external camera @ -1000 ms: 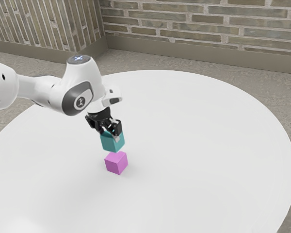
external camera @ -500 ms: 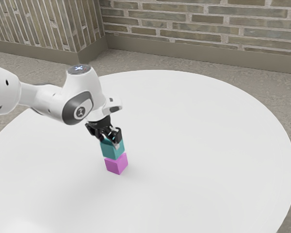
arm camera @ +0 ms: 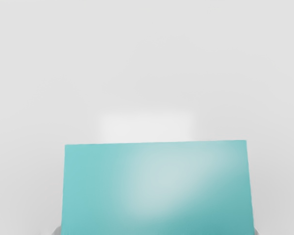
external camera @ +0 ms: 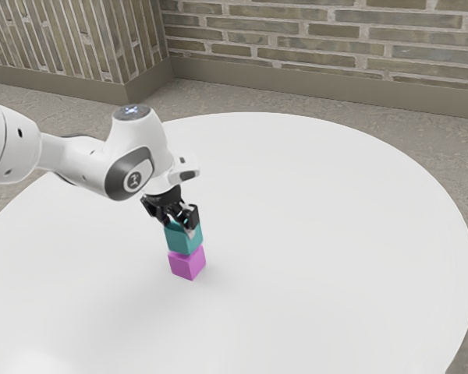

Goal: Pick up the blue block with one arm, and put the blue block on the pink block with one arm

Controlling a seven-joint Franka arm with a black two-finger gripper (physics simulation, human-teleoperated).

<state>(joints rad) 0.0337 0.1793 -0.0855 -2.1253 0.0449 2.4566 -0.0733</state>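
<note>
the blue block (external camera: pixel 182 241) is seen clamped between the black fingers (external camera: pixel 191 217) of the gripper (external camera: pixel 183 225). the fingers are closed on its upper part from two opposite sides. its lower half hangs out below the fingertips. directly beneath the fingers, the pink block (external camera: pixel 187 265) is found on the white table (external camera: pixel 335 234). the blue block's underside is seen touching the pink block's top, or very nearly so; a gap cannot be made out. the two blocks are lined up closely, with edges almost flush.

in the wrist view, the blue block (arm camera: pixel 154 186) is shown as a broad flat face just under the hand, with pale table beyond it.

the blue block is judged to be light, stiff and unlikely to deform or break. its faces look smooth, so some slip under a loose pinch can be expected. the flat parallel sides are judged the right place for a hold, high enough that the bottom face is left free for seating. the stack is judged easy to upset, since both blocks are small and the pink one is not fixed. a straight, gentle parting of the fingers would be called for, with no sideways drag.
</note>
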